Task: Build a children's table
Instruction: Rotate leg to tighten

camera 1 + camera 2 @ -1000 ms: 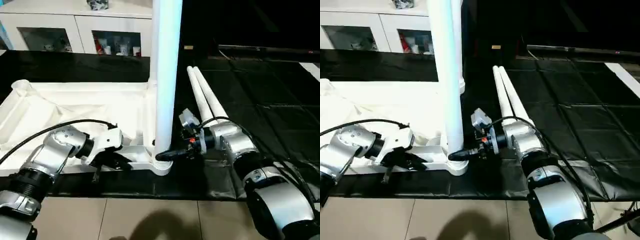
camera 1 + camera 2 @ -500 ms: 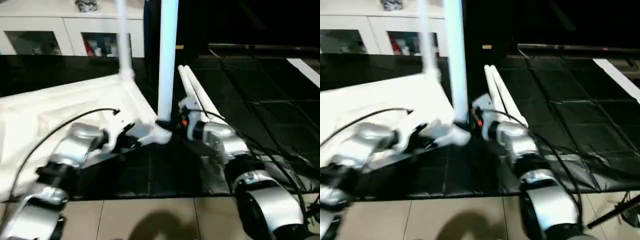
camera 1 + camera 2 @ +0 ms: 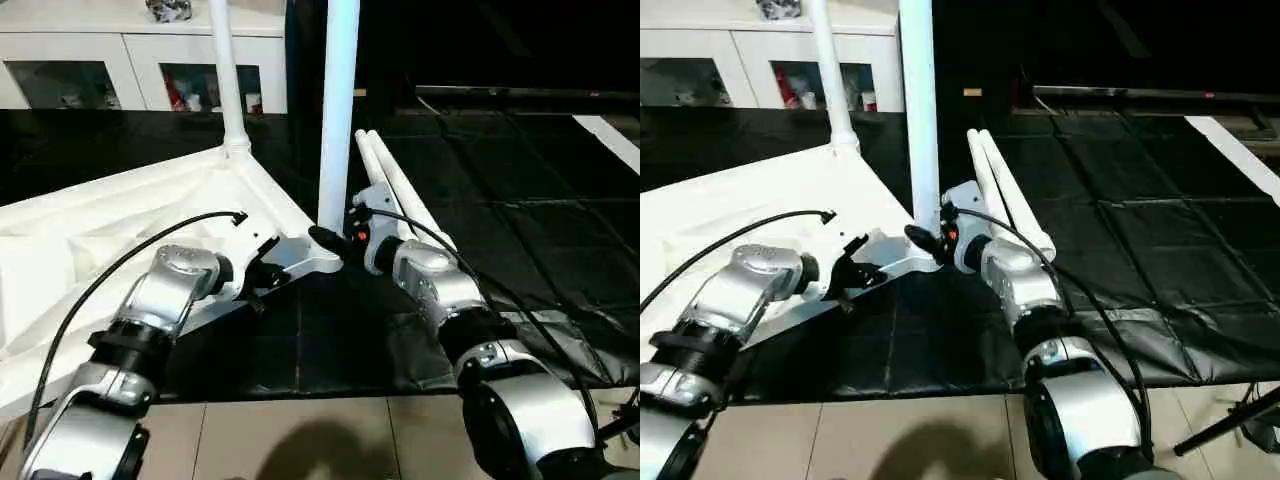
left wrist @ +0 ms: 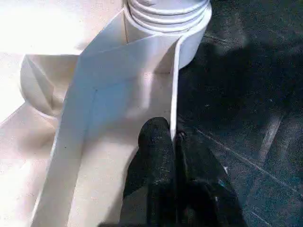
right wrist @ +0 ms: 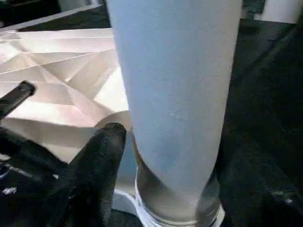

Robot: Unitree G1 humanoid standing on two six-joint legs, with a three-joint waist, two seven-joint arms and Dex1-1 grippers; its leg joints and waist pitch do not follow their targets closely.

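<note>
The children's table top (image 3: 120,230) lies upside down on the black mat, set slantwise, its ribbed underside up. One white leg (image 3: 338,120) stands upright in the near corner socket (image 3: 318,262), and a second leg (image 3: 228,80) stands in the far corner. Two loose legs (image 3: 395,190) lie side by side on the mat to the right. My left gripper (image 4: 175,137) is shut on the top's thin rim just beside the near socket. At the foot of the near leg, my right gripper (image 3: 325,236) is open, one black finger (image 5: 99,165) close against the tube.
A white glass-door cabinet (image 3: 100,70) stands behind the table top. The black mat (image 3: 520,200) stretches right and back, wrinkled near my right forearm. Pale floor tiles (image 3: 300,440) run along the front. A black cable (image 3: 120,265) loops over my left arm.
The table top has swung round on the mat, its near corner and upright leg moving away from me. Both grippers went with it. The far leg now stands apart. The view also shifted.
</note>
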